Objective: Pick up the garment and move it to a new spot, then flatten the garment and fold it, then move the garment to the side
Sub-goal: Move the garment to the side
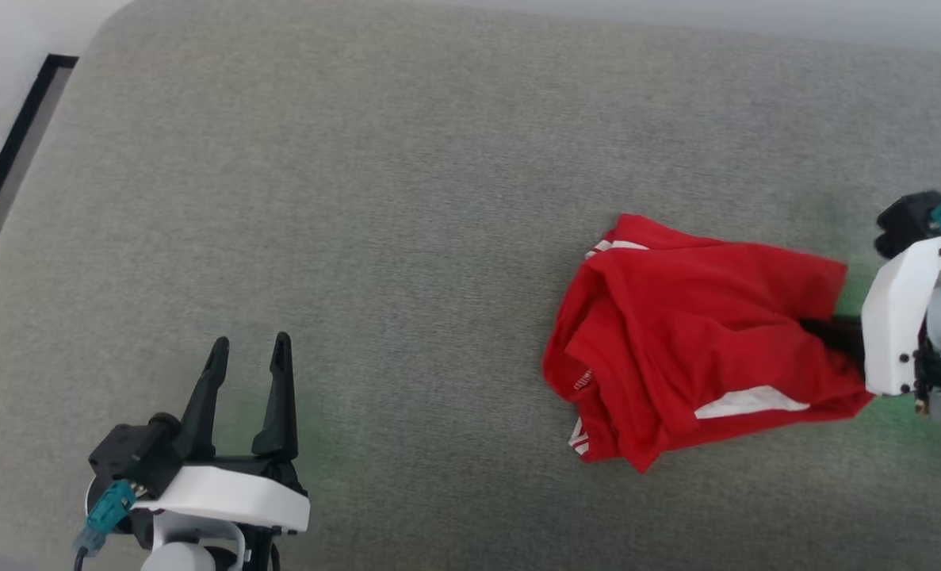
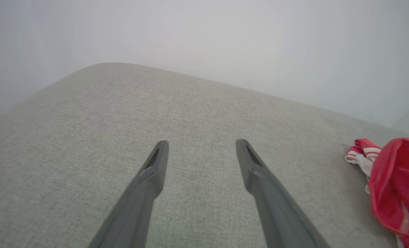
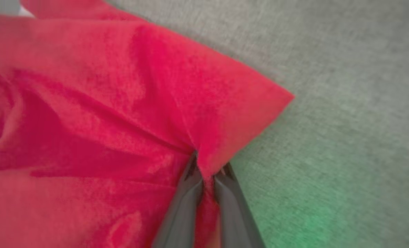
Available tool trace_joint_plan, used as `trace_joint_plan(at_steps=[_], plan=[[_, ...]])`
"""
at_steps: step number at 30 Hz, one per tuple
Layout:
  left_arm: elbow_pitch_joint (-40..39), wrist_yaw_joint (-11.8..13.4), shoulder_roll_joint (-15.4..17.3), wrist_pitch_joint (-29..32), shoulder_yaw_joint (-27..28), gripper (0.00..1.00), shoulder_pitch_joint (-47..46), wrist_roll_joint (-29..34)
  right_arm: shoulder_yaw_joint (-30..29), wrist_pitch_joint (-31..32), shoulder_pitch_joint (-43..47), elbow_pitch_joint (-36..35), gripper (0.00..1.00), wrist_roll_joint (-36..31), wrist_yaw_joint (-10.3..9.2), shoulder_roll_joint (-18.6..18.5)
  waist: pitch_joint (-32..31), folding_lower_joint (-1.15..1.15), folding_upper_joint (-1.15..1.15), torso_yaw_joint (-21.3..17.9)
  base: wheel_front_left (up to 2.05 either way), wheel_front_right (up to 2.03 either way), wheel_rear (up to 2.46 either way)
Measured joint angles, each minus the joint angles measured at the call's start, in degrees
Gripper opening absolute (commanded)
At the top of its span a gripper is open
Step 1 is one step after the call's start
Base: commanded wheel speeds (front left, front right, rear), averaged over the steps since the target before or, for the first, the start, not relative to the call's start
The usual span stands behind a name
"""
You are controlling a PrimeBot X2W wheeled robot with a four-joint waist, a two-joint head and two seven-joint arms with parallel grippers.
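1. The soft bright-red cloth garment with white striped panels lies crumpled on the right half of the grey woven fabric surface, not yet flattened.
2. The right gripper is clamped on a pinch of red cloth at the heap's right edge, probably to lift it; how many layers it holds is unclear.
3. The left gripper waits, fingers spread and empty, well apart to the garment's left.

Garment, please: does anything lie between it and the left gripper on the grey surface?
Nothing visible does: bare surface lies between the garment and the left gripper. The right gripper is shut on the garment's right edge.
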Motion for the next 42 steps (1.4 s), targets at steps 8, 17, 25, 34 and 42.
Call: trace_joint_plan(at_steps=[8,17,25,34,42], plan=[[0.46,0.00,1.23,0.01,-1.77,1.00,-2.99,0.78,-2.21,-4.39,-0.97,-0.10,0.00,-1.09,-0.13,-4.60,-0.04,0.00,0.00,-3.88,0.00,0.00,0.00],[1.41,0.00,2.65,0.00,-5.65,1.00,-7.76,1.10,-3.44,-7.99,-4.85,1.63,0.00,-4.13,-0.13,-10.00,0.73,0.00,0.00,-9.61,0.00,0.00,0.00],[3.25,0.00,3.44,0.01,-11.24,1.00,-13.83,1.07,-2.61,-10.83,-9.59,4.09,0.00,-7.30,-0.14,-13.93,3.02,0.00,0.00,-14.23,0.00,0.00,0.00],[6.16,0.00,4.11,0.00,-18.92,1.00,-23.15,-0.69,-0.14,-17.51,-15.60,9.28,0.00,-11.63,-0.14,-16.95,6.94,0.00,0.00,-16.82,0.00,0.00,0.00],[7.54,0.00,3.18,0.00,-23.61,1.00,-28.16,-1.29,2.41,-25.57,-20.95,18.35,0.00,-17.45,-0.14,-17.11,10.24,0.00,0.00,-16.44,0.00,0.00,0.00]])
